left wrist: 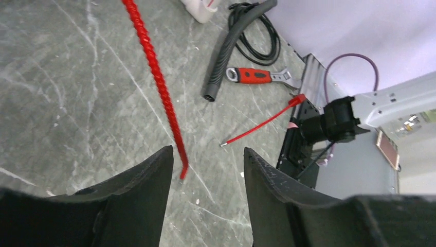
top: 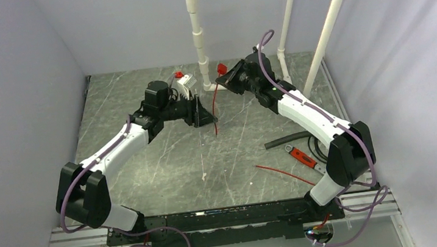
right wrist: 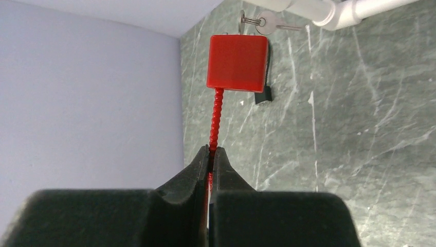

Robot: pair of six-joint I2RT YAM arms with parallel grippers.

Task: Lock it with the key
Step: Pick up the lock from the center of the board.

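Note:
My right gripper (right wrist: 212, 150) is shut on the ribbed red cable (right wrist: 216, 116) of a red cable lock. It holds the square lock body (right wrist: 237, 63) just beyond its tips. A silver key (right wrist: 268, 22) on a ring shows at the far end of the body. In the top view the right gripper (top: 227, 78) holds the lock (top: 221, 69) near the white pipe, and the cable (top: 215, 108) hangs down. My left gripper (top: 205, 116) is open and empty beside the hanging cable. In the left wrist view the cable (left wrist: 155, 69) ends just right of the left fingertip of the open left gripper (left wrist: 208, 157).
A white pipe (top: 199, 36) stands at the back middle, with two slanted pipes (top: 328, 23) to the right. A small silvery camera with a red top (top: 184, 84) sits on the left gripper. A red-handled wrench (top: 302, 156), black hose (top: 288, 139) and loose red cable (top: 286, 174) lie at right.

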